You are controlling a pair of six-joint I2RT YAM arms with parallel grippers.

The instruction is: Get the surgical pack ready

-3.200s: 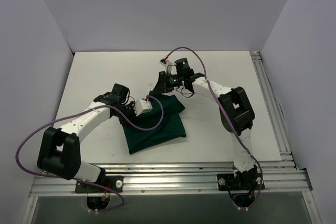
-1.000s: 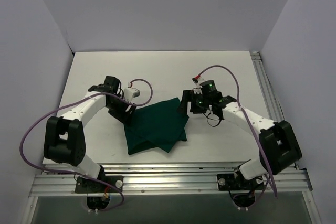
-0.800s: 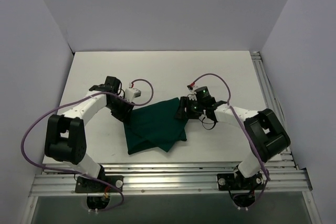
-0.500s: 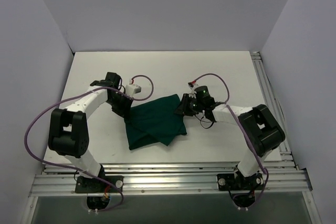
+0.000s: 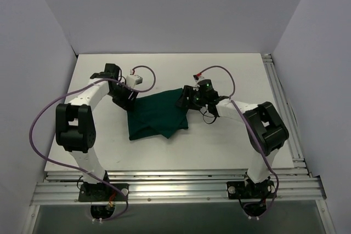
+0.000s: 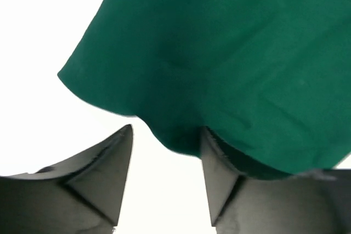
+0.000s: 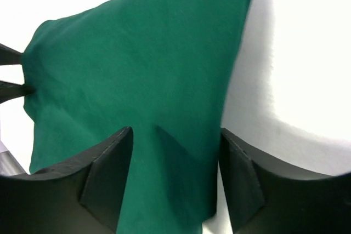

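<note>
We see the large dark green cloth drape (image 5: 156, 119) (image 6: 230, 53) (image 7: 137, 80) lying folded and rumpled on the white worktop (image 5: 230, 146), near its middle and between the two arms. The left claw (image 5: 125, 99) (image 6: 166, 132) sits at the drape's far left corner with its jaws parted. A fold of the cloth edge dips between them and touches the finger on the right of the wrist view, but it is not pinched. The right claw (image 5: 182, 98) (image 7: 175, 131) sits at the far right corner, jaws spread wide over the cloth, with a ridge of fabric lying loose between them.
</note>
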